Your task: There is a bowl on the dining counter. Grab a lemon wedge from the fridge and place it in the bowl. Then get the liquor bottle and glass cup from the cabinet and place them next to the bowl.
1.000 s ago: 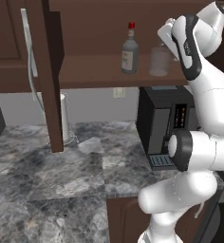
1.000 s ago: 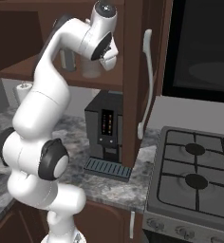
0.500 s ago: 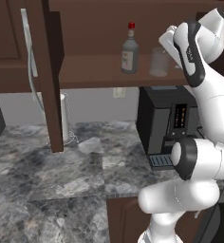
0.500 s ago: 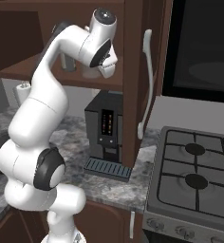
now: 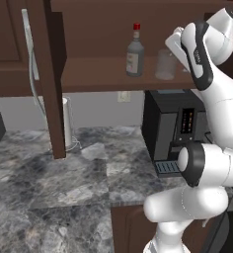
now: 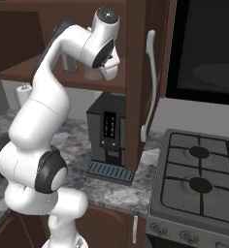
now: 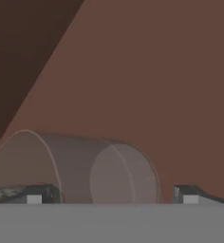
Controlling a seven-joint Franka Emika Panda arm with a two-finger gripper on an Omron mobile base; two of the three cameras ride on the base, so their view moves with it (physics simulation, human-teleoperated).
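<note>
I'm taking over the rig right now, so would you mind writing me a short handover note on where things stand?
Gripper: open, raised into the cabinet, its fingertips either side of the glass cup; no grasp visible yet.
Glass cup stands upright on the cabinet shelf, right of the liquor bottle, which also stands there untouched.
Done: cabinet door open, arm lined up on the cup.
Left: close on the cup, carry it to the bowl on the dining counter, then come back for the bottle. Lemon wedge status cannot be judged from these views.
</note>
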